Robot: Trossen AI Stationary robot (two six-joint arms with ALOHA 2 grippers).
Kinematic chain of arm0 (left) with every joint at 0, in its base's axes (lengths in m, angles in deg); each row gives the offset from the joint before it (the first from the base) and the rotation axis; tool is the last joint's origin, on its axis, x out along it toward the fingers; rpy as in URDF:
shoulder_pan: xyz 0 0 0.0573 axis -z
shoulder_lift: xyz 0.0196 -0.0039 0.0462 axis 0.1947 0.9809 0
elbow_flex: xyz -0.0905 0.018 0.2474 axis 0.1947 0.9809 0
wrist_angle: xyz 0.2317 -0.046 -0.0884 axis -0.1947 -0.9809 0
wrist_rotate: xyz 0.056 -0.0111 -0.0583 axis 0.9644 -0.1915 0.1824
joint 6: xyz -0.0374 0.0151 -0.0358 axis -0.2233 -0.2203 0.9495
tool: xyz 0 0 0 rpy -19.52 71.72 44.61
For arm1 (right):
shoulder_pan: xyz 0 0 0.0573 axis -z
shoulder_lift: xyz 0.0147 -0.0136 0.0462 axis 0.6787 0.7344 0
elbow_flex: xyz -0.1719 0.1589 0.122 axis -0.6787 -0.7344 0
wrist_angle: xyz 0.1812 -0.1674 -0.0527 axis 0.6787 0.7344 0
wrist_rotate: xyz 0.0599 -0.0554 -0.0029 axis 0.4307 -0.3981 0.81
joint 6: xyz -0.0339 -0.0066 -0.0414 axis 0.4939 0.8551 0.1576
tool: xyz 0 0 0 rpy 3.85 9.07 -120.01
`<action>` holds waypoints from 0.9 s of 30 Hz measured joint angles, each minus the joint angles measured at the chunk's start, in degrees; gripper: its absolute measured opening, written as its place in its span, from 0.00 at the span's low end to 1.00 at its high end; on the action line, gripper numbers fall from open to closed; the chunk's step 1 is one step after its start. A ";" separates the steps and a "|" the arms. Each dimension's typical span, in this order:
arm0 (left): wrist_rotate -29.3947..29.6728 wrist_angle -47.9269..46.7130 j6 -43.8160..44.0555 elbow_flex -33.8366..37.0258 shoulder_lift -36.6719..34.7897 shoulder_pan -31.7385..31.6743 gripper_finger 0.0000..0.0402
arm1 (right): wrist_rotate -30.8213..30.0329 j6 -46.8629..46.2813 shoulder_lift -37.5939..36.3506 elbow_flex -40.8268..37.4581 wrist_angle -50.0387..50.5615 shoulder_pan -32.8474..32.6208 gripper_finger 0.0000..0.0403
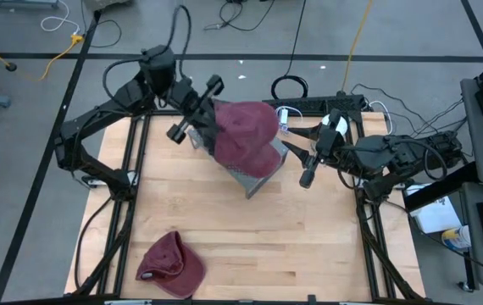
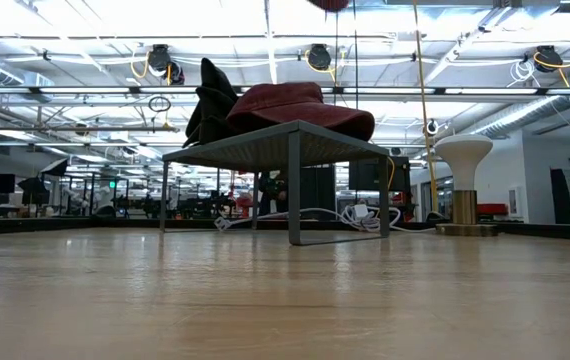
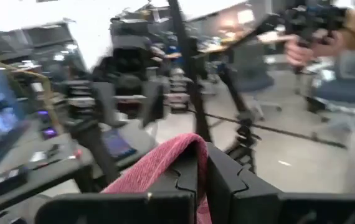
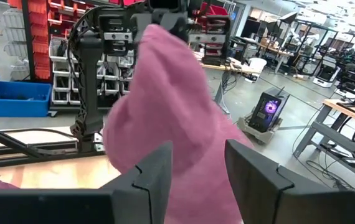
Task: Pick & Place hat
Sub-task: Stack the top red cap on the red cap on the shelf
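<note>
A maroon hat [image 1: 246, 125] hangs from my left gripper [image 1: 210, 127], which is shut on it above the grey metal stand [image 1: 263, 180]. In the right wrist view this hat [image 4: 171, 124] fills the middle, with the left gripper [image 4: 165, 12] above it. A second maroon hat [image 2: 300, 105] rests crown up on the stand's top [image 2: 265, 140], and a third [image 1: 171, 264] lies on the table near its near left corner. My right gripper [image 1: 308, 174] is open and level just right of the stand, its fingers [image 4: 156, 171] short of the hanging hat. My left gripper [image 3: 203, 180] pinches a fold of the maroon hat's cloth [image 3: 165, 162] between its two shut fingers, reaching in from the table's far left. The hat hangs below the fingers, lifted clear of the stand. I cannot tell which part of the hat this is.
A dark shape [image 2: 210, 100] stands beside the hat on the stand's left. Cables [image 1: 326, 106] run along the table's far edge, and a white post [image 2: 462, 185] stands at the far right. A bare stretch of wooden table [image 1: 292, 246] lies near and right of the stand.
</note>
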 joint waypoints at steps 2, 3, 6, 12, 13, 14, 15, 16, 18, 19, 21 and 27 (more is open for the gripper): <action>-4.20 -2.77 -1.42 -0.02 0.70 0.00 0.02 | -0.02 0.72 0.00 0.00 0.00 0.00 0.35; -7.00 -4.62 -1.15 -0.02 1.09 -0.02 0.02 | -0.02 1.39 0.00 0.00 0.00 0.00 0.35; -9.54 -8.96 -0.98 0.02 2.63 0.00 0.02 | -0.02 3.12 0.00 0.00 0.00 0.02 0.35; -1.02 -13.16 1.26 0.00 2.58 0.02 0.02 | -0.04 7.27 0.01 0.00 -0.19 0.04 0.35; 1.42 -13.85 2.68 0.00 2.60 0.24 0.02 | -0.04 7.81 0.00 0.00 -0.39 0.09 0.35; 4.00 -14.75 3.94 0.00 2.62 0.56 0.02 | -0.04 8.19 0.00 0.00 -0.52 0.15 0.35; 7.01 -15.79 5.22 0.00 2.50 0.95 0.02 | -0.04 8.48 0.00 0.00 -0.50 0.17 0.35; 10.14 -16.73 6.00 0.00 2.32 1.46 0.02 | -0.04 8.64 0.00 0.00 -0.50 0.20 0.35; 16.27 -21.12 6.32 -1.36 2.01 2.74 0.02 | -0.04 8.74 0.00 0.00 -0.48 0.20 0.35; 19.53 -24.04 5.57 -2.68 2.01 3.41 0.02 | -0.04 8.75 0.01 0.00 -0.48 0.20 0.35; 26.71 -31.65 2.55 -6.20 2.01 4.89 0.02 | -0.04 8.75 0.00 0.00 -0.48 0.20 0.35; 30.98 -39.56 -2.00 -13.07 2.66 7.08 0.02 | -0.04 8.82 0.02 0.00 -0.48 0.20 0.35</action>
